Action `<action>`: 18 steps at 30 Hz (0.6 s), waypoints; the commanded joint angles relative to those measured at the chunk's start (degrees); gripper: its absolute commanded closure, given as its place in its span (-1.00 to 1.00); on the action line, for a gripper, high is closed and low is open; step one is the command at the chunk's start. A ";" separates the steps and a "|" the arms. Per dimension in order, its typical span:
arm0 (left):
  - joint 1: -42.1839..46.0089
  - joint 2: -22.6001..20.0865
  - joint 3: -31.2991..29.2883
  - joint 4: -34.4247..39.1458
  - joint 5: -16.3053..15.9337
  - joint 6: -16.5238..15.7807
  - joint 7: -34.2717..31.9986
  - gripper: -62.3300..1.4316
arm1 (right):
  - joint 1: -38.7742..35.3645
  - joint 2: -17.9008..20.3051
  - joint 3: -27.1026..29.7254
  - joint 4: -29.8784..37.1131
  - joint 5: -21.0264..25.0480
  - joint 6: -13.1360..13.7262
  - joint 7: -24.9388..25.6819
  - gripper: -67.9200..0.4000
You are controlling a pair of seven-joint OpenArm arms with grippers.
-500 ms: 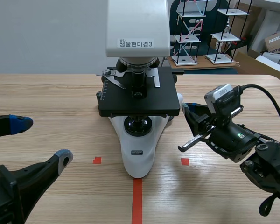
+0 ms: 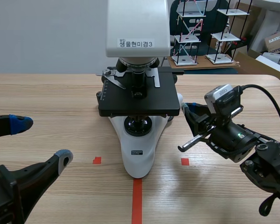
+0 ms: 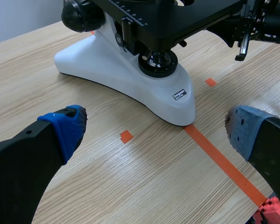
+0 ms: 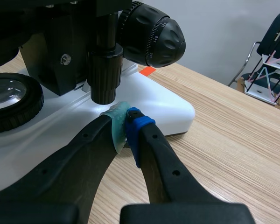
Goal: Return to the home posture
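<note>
A white and black microscope (image 2: 137,156) stands at the table's middle, its black stage (image 2: 139,100) above the base. My left gripper (image 2: 42,141) rests low at the near left, open and holding nothing. In the left wrist view the left gripper (image 3: 154,128) has the front of the microscope base (image 3: 130,70) ahead of its blue pads. My right gripper (image 2: 190,113) sits at the microscope's right side. In the right wrist view the right gripper (image 4: 126,125) is shut on nothing, its pads pressed together just under a small black knob (image 4: 103,74) and over the white base (image 4: 163,105).
A large black focus knob (image 4: 151,35) sticks out above the right gripper. The right arm's black cable (image 2: 275,109) loops at the right. White and black wire shelves (image 2: 221,32) and cardboard boxes (image 2: 277,42) stand beyond the table's far edge.
</note>
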 commanded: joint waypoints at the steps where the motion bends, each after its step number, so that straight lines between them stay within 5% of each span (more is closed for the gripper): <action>1: 0.28 0.26 -0.09 0.87 -0.37 -0.22 -0.94 -1.00 | 0.70 0.61 0.35 0.94 0.44 -0.04 1.03 0.98; 12: 0.28 0.26 -0.09 0.87 -0.37 -0.22 -0.94 -1.00 | 0.68 0.61 0.35 0.94 0.44 -0.02 1.05 0.96; 18: 0.28 0.26 -0.09 0.87 -0.37 -0.22 -0.94 -1.00 | -3.82 2.80 0.39 2.38 0.46 -0.48 6.32 0.56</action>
